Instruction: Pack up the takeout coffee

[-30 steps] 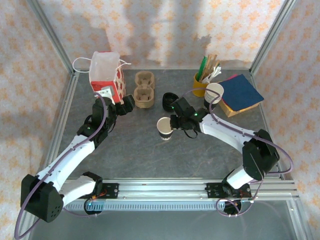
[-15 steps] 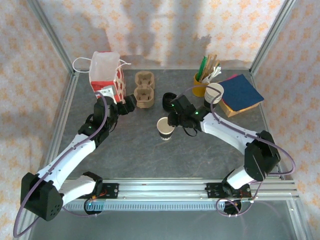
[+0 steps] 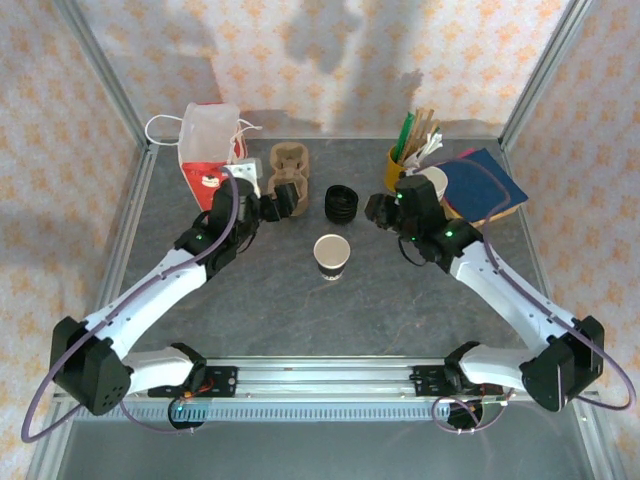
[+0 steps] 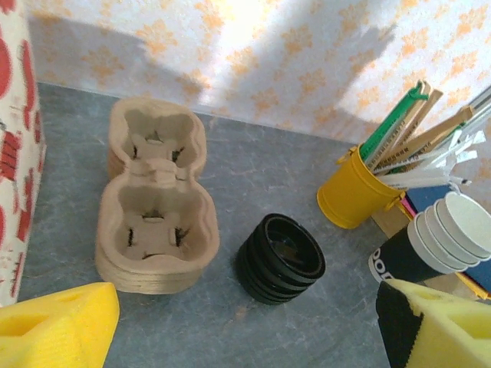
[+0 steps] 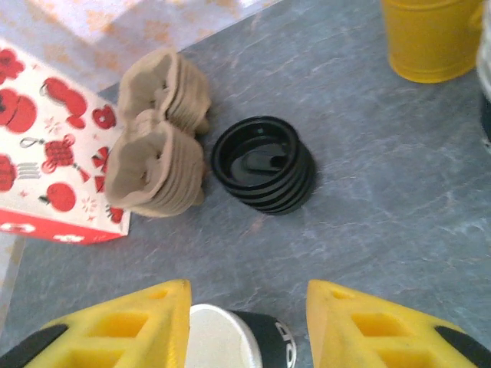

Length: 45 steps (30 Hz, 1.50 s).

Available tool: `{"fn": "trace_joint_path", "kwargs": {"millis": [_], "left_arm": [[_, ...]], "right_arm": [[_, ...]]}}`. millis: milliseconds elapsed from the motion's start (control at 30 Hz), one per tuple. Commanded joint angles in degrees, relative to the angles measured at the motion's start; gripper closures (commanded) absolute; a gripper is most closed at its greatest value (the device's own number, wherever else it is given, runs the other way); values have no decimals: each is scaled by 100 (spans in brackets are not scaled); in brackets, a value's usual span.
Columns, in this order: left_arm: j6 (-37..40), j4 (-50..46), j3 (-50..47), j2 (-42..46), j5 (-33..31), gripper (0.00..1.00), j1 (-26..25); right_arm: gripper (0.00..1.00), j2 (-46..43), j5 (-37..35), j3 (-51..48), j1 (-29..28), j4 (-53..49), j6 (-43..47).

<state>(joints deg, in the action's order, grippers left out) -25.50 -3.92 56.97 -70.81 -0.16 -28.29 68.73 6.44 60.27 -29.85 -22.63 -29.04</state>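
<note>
I've just released the dark paper coffee cup [image 3: 331, 255]; it stands lidless mid-table. My right gripper [image 3: 381, 210], parted and empty, has drawn back toward the stacked black plastic lids [image 3: 341, 203], so lidding likely comes next. My left gripper [image 3: 285, 200] is moving right, open.

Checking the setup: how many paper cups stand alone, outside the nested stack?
1: a lidless dark cup at mid-table, in front of the black lid stack. The nested white cups beside the yellow holder could hide others.
</note>
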Motion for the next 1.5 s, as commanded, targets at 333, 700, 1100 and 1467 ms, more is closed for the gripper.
{"fn": "trace_joint_path", "kwargs": {"millis": [333,700,1100,1467], "left_arm": [[-370,-463,1671,-2162,295,15,-319],[-778,-671,2772,-3771,458,28,-297],[-1054,-1086,3493,-4639,148,40,-317],[-1174,-901,3488,-4772,285,54,-322]], "right_arm": [[55,-422,588,-638,747,351,-429],[55,-399,676,-691,821,458,-517],[55,-372,622,-657,820,370,-523],[55,-390,587,-664,822,321,-515]]}}
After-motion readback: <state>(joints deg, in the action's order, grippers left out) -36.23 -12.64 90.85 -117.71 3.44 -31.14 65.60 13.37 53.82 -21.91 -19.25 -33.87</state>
